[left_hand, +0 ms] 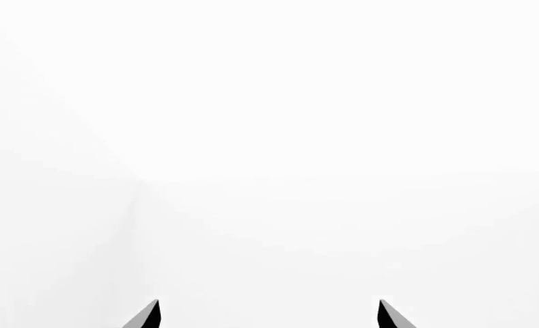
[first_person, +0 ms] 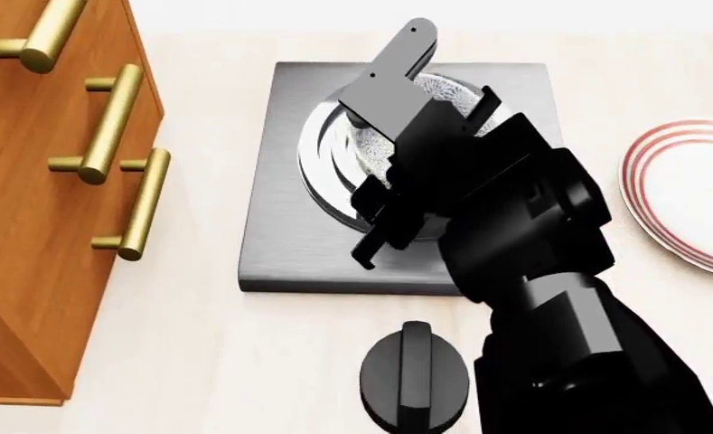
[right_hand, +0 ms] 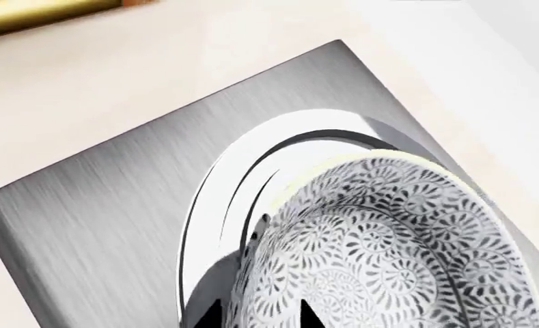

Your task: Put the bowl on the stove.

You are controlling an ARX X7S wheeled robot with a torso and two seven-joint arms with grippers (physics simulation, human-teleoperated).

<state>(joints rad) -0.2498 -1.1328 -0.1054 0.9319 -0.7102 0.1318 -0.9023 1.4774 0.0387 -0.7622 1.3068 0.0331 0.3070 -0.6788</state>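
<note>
The right arm (first_person: 537, 271), the bulkiest thing and the nearest to the head camera, is seen reaching forward over the stove, and much of the burner and most of the bowl are hidden behind it in that view. The pale table (first_person: 211, 362) is spread beneath everything. At the left, a wooden cabinet (first_person: 31, 226) with three brass handles (first_person: 115, 122) is set just beside the stove. The stove (first_person: 290, 181), a flat square dark grey slab, is laid squarely on the table, its edges roughly in line with the table's far edge, with the ringed burner (right_hand: 223, 198) near its middle. A white plate (first_person: 694, 194) with red rim rings is found to the right, apart from the stove. The bowl (right_hand: 388, 253), round and so without a long axis, is seen over the burner with its mouth turned somewhat toward the wrist camera; whether it is touching the rings cannot be told. A black round knob (first_person: 414, 375) is placed on the table in front of the stove. The right claw (right_hand: 258, 316) is clenched on the bowl's rim, one fingertip inside and one outside. The left claw (left_hand: 269, 313) is held released, only white being seen before it.
</note>
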